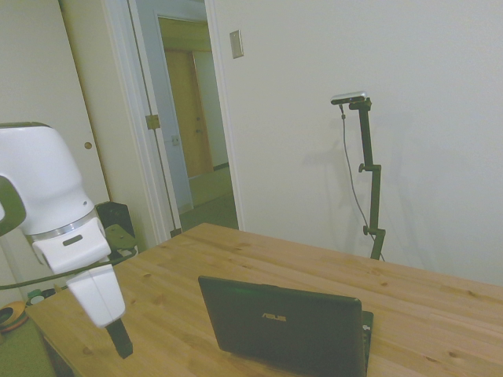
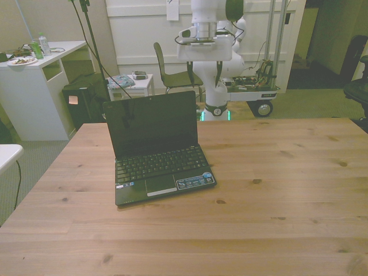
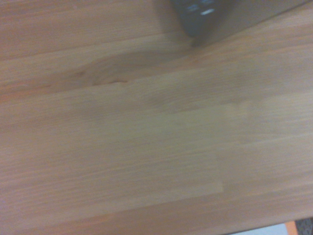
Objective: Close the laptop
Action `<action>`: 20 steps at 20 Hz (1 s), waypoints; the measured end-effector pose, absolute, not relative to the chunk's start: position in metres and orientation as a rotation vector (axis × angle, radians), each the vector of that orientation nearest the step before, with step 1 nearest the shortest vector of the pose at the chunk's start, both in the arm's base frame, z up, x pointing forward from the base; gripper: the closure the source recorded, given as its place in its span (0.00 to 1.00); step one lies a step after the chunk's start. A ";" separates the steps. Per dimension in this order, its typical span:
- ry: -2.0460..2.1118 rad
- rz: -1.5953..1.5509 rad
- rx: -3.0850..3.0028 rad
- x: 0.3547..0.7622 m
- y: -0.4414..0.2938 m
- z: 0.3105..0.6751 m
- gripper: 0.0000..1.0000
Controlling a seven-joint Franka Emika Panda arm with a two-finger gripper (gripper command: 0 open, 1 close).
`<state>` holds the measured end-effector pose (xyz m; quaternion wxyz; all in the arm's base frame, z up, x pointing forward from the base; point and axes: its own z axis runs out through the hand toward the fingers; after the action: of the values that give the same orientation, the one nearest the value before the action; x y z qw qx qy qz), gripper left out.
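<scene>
Wooden table [image 2: 276,172], open laptop [image 2: 155,146] well apart from jaws [image 1: 119,339]

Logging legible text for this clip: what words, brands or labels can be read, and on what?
"ASUS": silver logo centred on the laptop lid, side view.
Stickers on the palm rest, front view: too small to read.
Key legends: too small.
Wrist view: blurred, nothing readable.

Open laptop [image 2: 154,146] standing left of centre in the front view, upright lid [image 1: 281,323] the only obstacle, bare table [image 2: 276,172] across the right and foreground
</scene>
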<state>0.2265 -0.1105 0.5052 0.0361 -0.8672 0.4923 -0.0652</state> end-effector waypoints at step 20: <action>1.550 -0.215 -2.693 0.299 -0.301 0.540 1.00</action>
<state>0.2992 -0.3010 0.5396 0.0133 -0.8646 0.4975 -0.0690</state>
